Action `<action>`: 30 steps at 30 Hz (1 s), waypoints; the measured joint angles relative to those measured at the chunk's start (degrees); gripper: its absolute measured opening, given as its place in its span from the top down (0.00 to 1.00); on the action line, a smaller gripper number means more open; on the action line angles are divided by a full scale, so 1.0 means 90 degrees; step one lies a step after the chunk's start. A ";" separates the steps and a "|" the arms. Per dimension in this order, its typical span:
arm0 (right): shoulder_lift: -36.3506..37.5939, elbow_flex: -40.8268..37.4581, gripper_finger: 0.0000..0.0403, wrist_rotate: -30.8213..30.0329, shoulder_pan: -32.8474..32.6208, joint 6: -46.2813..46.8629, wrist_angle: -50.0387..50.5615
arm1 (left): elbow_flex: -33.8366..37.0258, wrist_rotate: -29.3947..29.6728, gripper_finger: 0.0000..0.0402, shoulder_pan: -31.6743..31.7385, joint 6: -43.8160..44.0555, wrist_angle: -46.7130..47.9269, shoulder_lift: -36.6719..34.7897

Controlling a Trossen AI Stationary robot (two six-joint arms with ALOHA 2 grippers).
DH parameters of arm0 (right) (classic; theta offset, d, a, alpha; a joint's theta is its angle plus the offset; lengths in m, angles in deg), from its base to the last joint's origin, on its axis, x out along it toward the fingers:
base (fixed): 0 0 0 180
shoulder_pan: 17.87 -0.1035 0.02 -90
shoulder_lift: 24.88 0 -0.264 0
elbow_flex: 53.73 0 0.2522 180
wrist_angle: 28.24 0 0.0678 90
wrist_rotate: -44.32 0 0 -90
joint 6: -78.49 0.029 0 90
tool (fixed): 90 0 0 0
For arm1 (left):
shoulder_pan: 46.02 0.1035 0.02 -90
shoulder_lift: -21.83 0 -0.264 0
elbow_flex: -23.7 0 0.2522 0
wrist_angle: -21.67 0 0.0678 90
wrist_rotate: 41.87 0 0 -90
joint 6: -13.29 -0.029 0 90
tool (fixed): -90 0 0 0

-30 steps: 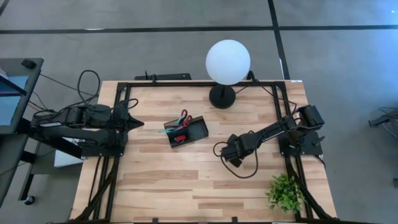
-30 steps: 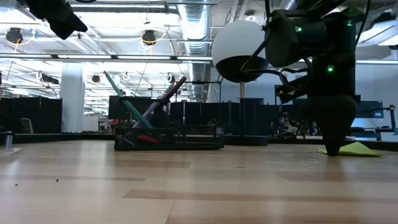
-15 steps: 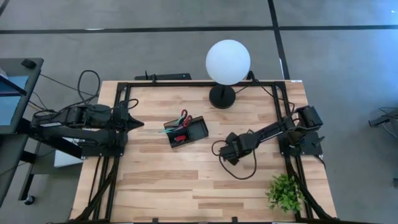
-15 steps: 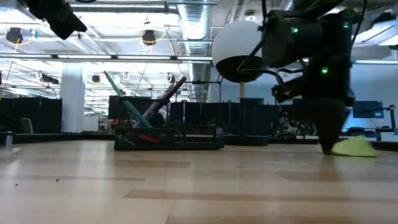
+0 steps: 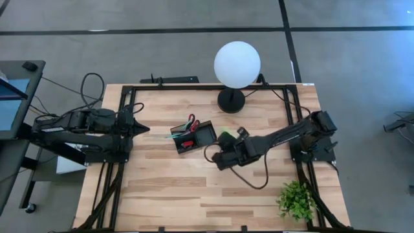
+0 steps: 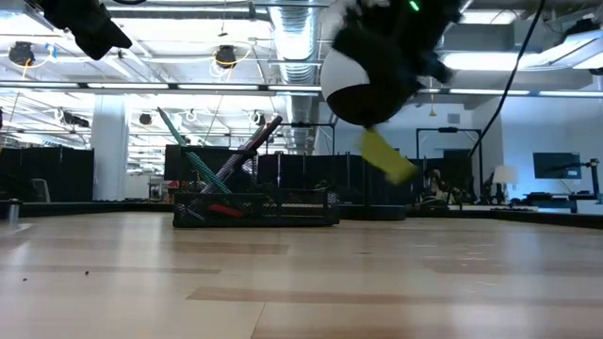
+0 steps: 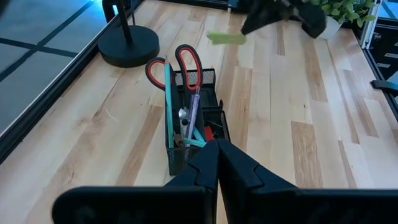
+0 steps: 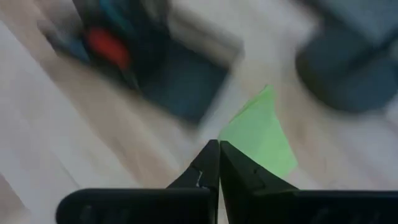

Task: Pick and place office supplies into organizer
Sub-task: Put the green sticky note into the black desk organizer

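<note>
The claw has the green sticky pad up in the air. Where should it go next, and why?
Probably a bit farther toward the organizer. The right claw, shut on the sticky pad, hangs beside the tray, not yet above its open compartment.

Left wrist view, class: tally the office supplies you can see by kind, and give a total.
Scissors: 1
Pens: 2 clearly, teal and pink; anything else in the organizer is too jumbled to count
Sticky pad: 1, in the air, pinched by the right gripper
Total: 4
</note>
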 joint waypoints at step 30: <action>-0.1234 0.0613 1.00 0.0512 0.0985 -0.3258 -0.2308 | 0.0002 -0.0024 1.00 0.0001 0.0062 0.0041 -0.0001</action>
